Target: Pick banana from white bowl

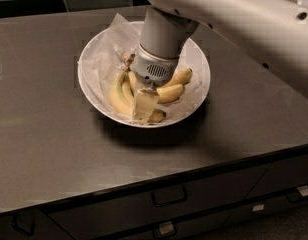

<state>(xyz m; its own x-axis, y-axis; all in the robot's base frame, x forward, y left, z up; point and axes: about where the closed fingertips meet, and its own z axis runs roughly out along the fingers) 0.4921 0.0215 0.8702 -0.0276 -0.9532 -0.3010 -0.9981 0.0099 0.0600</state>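
Banana (116,96): stem far, tip near; jaws inside white bowl (201,66).

You see the white bowl (204,66) sitting on the dark bench (49,149), lined with crumpled white paper (100,59). The arm (234,14) reaches in from the upper right, and the gripper (144,108) is down inside the bowl, near its front rim, right over the fruit. The banana (116,97) curves along the left side, just beside the gripper and partly hidden by it. Two shorter bananas (170,92) stick out to the right. Below the bench edge you have drawer fronts with handles (169,196).
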